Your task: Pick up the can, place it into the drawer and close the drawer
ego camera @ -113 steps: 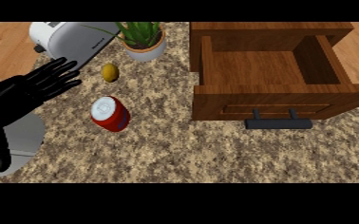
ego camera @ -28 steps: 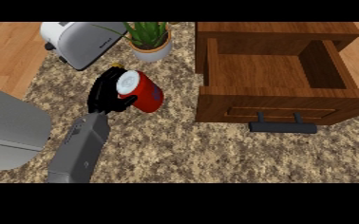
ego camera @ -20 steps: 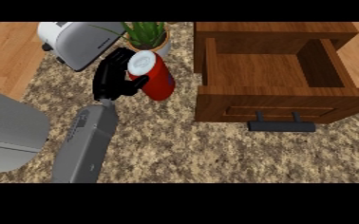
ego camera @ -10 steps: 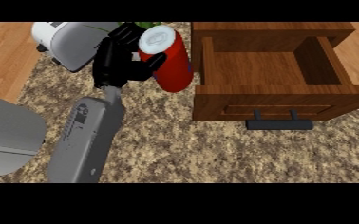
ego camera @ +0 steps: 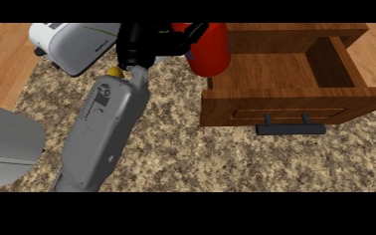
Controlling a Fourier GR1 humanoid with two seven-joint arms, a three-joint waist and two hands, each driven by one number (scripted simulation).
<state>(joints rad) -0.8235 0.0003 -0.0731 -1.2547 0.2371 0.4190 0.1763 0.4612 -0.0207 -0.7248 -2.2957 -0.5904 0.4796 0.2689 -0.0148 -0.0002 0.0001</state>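
Observation:
My left hand (ego camera: 147, 42) is shut on the red can (ego camera: 211, 50) and holds it up off the counter, near the top of the head view. The can hangs tilted, its lower end over the left wall of the open wooden drawer (ego camera: 283, 74). The drawer's inside shows bare wood, and its black handle (ego camera: 290, 128) sticks out at the front. My grey left forearm (ego camera: 106, 124) runs up from the lower left to the hand. The can's top is hidden behind my fingers. My right hand does not show.
A white toaster (ego camera: 77, 45) stands at the back left, just beside my hand. A small yellow fruit (ego camera: 114, 71) peeks out next to my wrist. A grey rounded object fills the left edge. Speckled counter (ego camera: 220, 159) stretches in front of the drawer.
My left hand closed round the can, lifted it off the counter and carried it up and to the right, up to the drawer's left wall. The plant is now hidden.

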